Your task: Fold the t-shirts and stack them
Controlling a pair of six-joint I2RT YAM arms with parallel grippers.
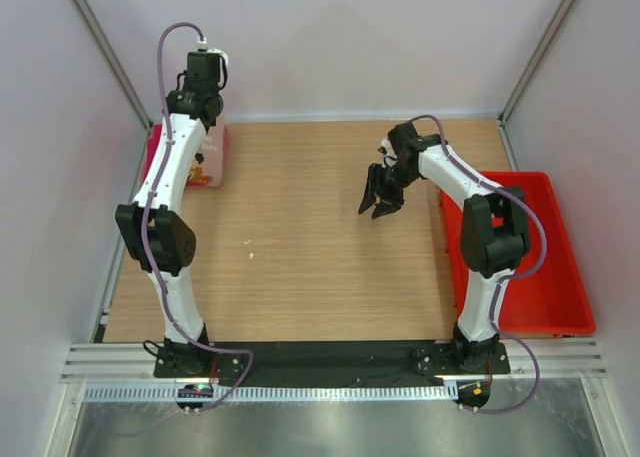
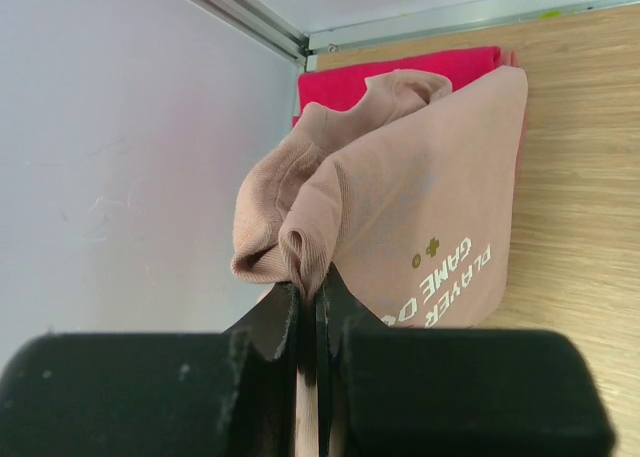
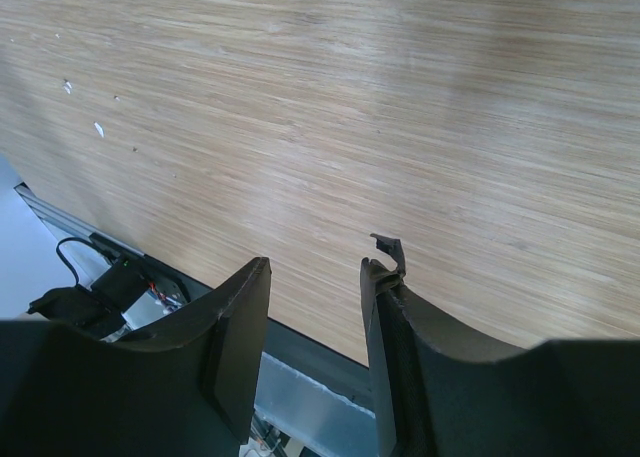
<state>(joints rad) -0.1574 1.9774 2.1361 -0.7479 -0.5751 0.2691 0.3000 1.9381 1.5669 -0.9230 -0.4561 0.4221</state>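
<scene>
- Close to the near-right corner, the red bin [image 1: 560, 277] sits along the right edge of the surface [image 1: 300, 247], with the right arm's base just beside it.
- Farther in, the right hand [image 3: 315, 277] hangs over bare wood, right of the middle and nearer the far edge. Its fingers stand moderately apart with nothing between them. It is well apart from both shirts.
- At the far-left corner, the left hand [image 2: 308, 295] has its fingers pressed together on a ribbed fold of the pale pink t-shirt [image 2: 420, 187].
- From that pinched fold the cloth bunches up, then spreads away from the hand. Its printed panel hangs down, with white lettering and a small orange-brown mark showing.
- Farthest, the magenta t-shirt [image 2: 400, 69] lies beneath the pale one and touches it. A strip of it shows past the pale shirt's far side, close to the corner's wall.
</scene>
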